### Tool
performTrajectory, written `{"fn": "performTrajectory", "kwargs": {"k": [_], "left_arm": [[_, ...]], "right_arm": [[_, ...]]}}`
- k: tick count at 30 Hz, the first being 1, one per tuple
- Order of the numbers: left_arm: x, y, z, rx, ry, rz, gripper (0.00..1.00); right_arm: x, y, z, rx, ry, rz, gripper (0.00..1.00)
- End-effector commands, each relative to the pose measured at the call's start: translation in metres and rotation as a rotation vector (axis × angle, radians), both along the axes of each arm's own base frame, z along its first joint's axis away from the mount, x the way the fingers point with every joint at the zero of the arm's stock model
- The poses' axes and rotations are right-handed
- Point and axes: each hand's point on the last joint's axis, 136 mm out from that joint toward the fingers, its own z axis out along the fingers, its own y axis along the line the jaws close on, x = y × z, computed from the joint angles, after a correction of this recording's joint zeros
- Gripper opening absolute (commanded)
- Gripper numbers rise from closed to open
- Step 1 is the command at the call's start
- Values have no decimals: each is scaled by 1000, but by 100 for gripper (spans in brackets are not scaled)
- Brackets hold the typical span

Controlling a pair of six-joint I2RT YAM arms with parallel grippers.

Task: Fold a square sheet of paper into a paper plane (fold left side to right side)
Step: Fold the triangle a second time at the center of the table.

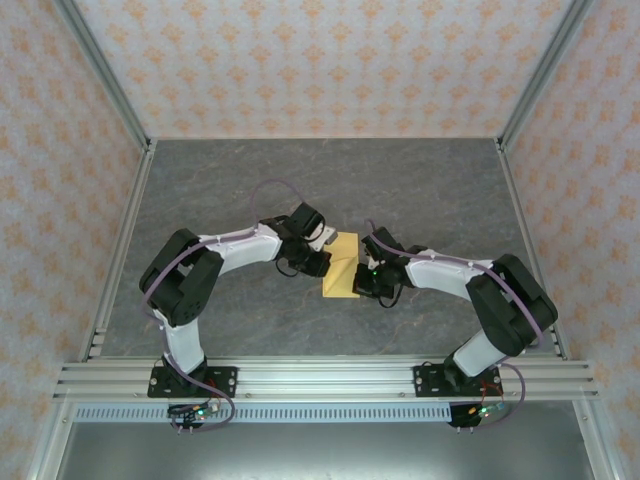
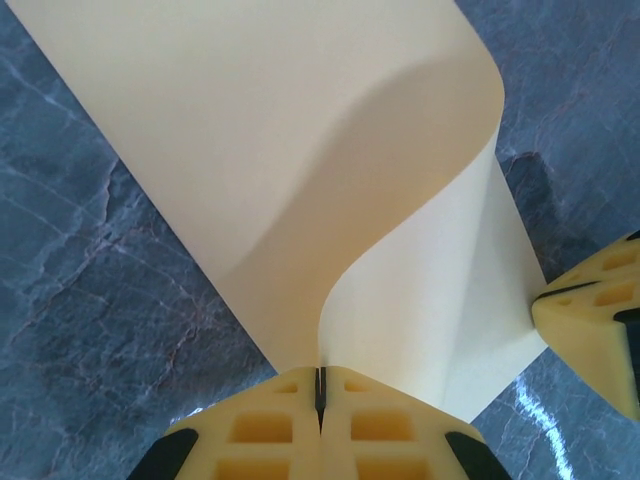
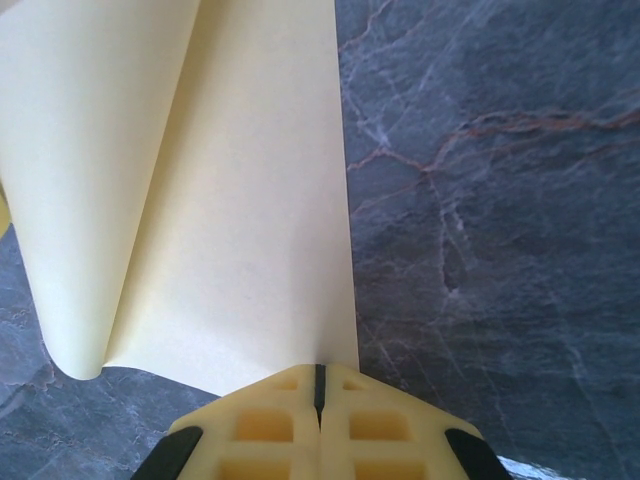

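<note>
Thin yellow-orange square sheet of paper (image 1: 341, 268), lying around the middle of the grey marbled tabletop (image 1: 430, 190), well away from all its edges, with one side arching up in a loose, uncreased curl. You are pinching the lifted edge with the left gripper (image 2: 320, 392), its fingers closed tight on the paper. The right gripper (image 3: 320, 385), fingers likewise closed, is gripping the flat layer's edge near a corner.

Risks:
- If you are drawing the arms apart, the taut paper is likely tearing or slipping from a pinch.
- If the right hold is giving way, the whole sheet is sliding and the edges are meeting askew.
- If you are releasing before pressing flat, the curl is springing open, leaving no crease.
</note>
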Motion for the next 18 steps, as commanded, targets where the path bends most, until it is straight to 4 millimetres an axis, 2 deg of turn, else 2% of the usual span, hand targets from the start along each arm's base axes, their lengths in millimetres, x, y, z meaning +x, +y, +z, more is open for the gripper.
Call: {"fn": "performTrajectory", "kwargs": {"k": [1, 18], "left_arm": [[6, 4, -3, 36, -8, -8, 0], [11, 3, -7, 50, -8, -6, 0]], "right_arm": [[-9, -13, -13, -88, 37, 5, 1], [-9, -13, -13, -93, 42, 10, 1]]}}
